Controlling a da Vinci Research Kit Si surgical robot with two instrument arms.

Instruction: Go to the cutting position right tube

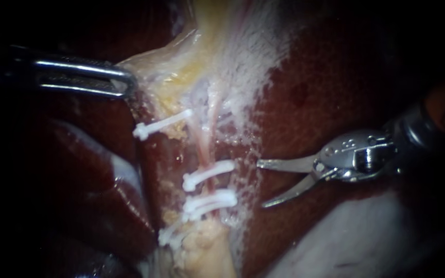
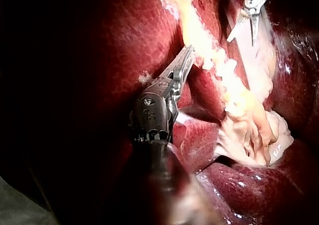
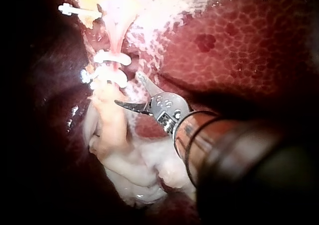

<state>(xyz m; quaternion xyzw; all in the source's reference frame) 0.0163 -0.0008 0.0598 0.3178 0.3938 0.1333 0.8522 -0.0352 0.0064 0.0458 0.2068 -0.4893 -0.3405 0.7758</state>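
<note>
Two thin pink tubes run side by side down the pale tissue; the right tube (image 1: 214, 119) passes under three white clips (image 1: 208, 175) (image 1: 209, 201). Another clip (image 1: 161, 124) sits higher, on the left side. My right instrument (image 1: 261, 184) has its two blades open, tips pointing at the clipped stretch, a short way to its right and touching no tube. In the right wrist view the blades (image 3: 128, 89) stand just beside the clips (image 3: 110, 58). My left instrument (image 1: 125, 82) is shut on the pale gallbladder tissue (image 1: 153, 64) at the upper left, holding it taut.
Dark red liver (image 1: 330, 98) surrounds the field on both sides. Yellow fatty tissue (image 1: 204, 247) lies below the clips, with a further clip (image 1: 168, 236) at its edge. In the left wrist view, the right instrument's blades (image 2: 243, 35) lie ahead of the left instrument's jaws (image 2: 184, 60).
</note>
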